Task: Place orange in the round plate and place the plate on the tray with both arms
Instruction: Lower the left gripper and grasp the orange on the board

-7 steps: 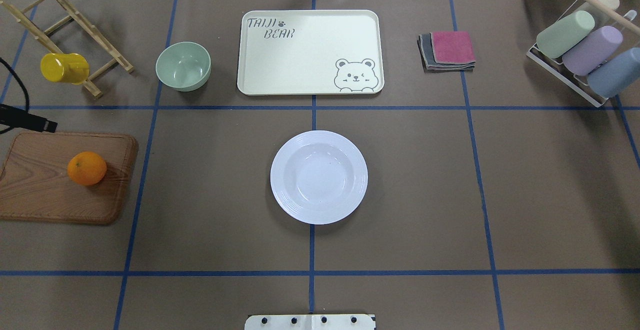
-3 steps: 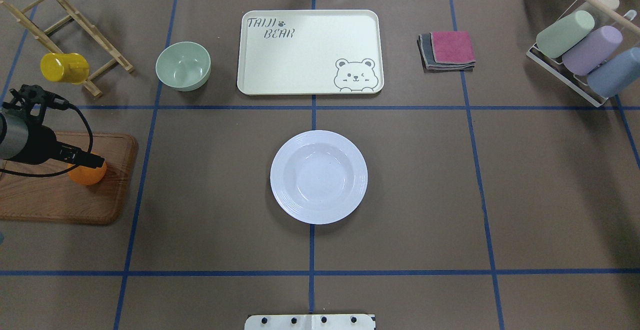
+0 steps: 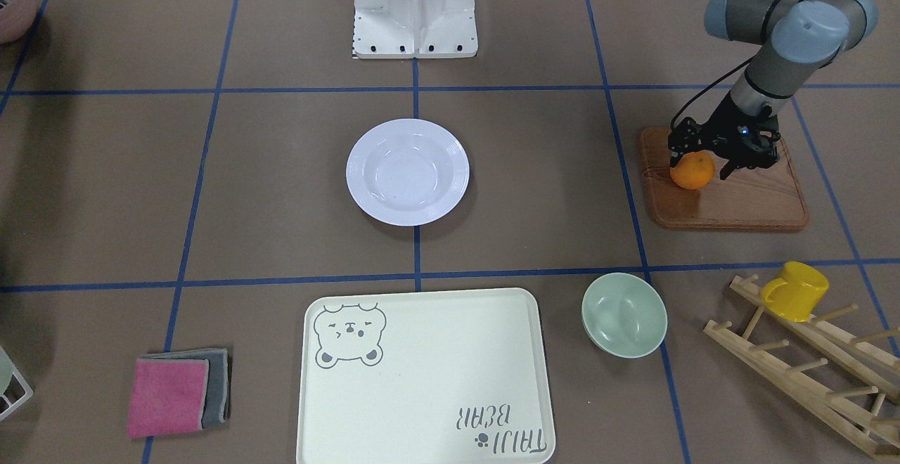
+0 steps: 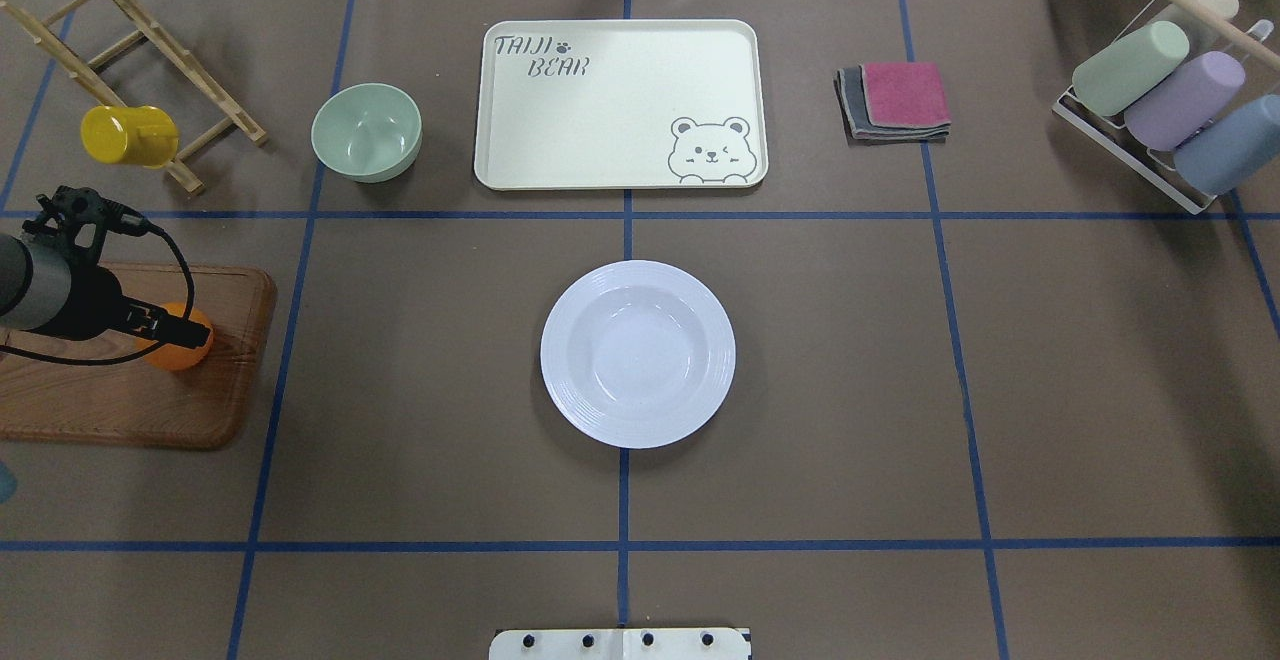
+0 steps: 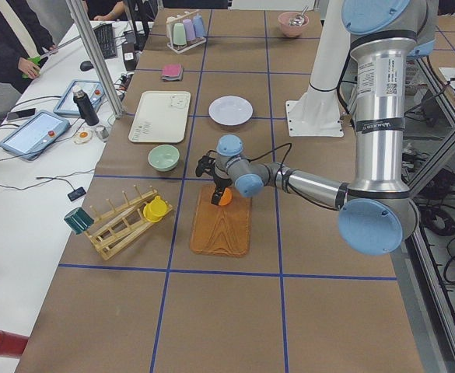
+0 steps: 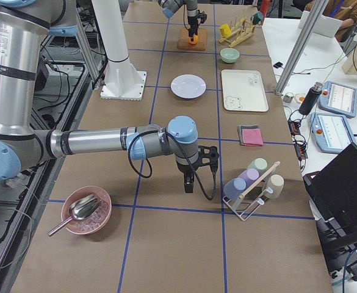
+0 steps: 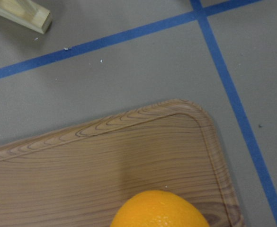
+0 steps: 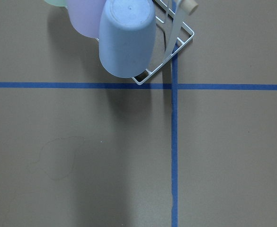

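In the overhead view the round plate [image 4: 637, 353] lies nearest, in the centre of the frame, on the bare bench and with nothing in it. At the left edge of the same frame, the orange [image 4: 180, 352] sits on a wooden board [image 4: 120, 400]. The left gripper [image 3: 699, 167] is low over it. In the front-facing view its 2 fingers stand apart, 1 on each side of the fruit, and I cannot tell if they touch it. Farther, at the top centre, the tray [image 4: 620, 105] carries nothing. The right gripper [image 6: 188, 182] shows only in a side view, low over the bench near a rack of cups [image 6: 251, 183]; it is open.

I judge that step 1, the grasp of the orange, is in hand. The next move calls for the fingers to close on the fruit at its widest part without making it roll, then to lift it and carry it to the plate's sunken centre.
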You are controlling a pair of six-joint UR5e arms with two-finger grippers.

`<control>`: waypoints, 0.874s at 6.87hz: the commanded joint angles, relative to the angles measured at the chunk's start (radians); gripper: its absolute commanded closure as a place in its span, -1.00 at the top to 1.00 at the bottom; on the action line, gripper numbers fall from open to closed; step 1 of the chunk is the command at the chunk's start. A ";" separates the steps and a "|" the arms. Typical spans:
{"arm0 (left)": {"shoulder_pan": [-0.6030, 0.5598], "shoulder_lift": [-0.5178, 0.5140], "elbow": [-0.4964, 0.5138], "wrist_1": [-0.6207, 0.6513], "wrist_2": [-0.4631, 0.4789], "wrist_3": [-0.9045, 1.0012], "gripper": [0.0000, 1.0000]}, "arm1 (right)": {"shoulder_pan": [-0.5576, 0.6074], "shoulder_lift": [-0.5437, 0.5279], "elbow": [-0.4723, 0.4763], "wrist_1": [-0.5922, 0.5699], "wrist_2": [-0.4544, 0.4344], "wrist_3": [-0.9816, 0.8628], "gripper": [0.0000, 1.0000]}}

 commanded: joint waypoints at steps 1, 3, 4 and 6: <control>0.018 0.000 0.018 -0.039 0.002 -0.002 0.09 | 0.002 -0.001 0.001 0.000 0.000 -0.002 1.00; 0.016 -0.012 -0.020 -0.041 -0.009 -0.008 -0.99 | 0.000 0.000 0.000 0.000 0.001 -0.002 1.00; 0.018 -0.032 -0.113 0.046 -0.047 -0.014 -1.00 | 0.000 0.002 0.001 0.000 0.003 -0.002 1.00; 0.019 -0.336 -0.255 0.556 -0.046 -0.108 -1.00 | -0.003 -0.001 -0.005 0.125 0.011 0.004 1.00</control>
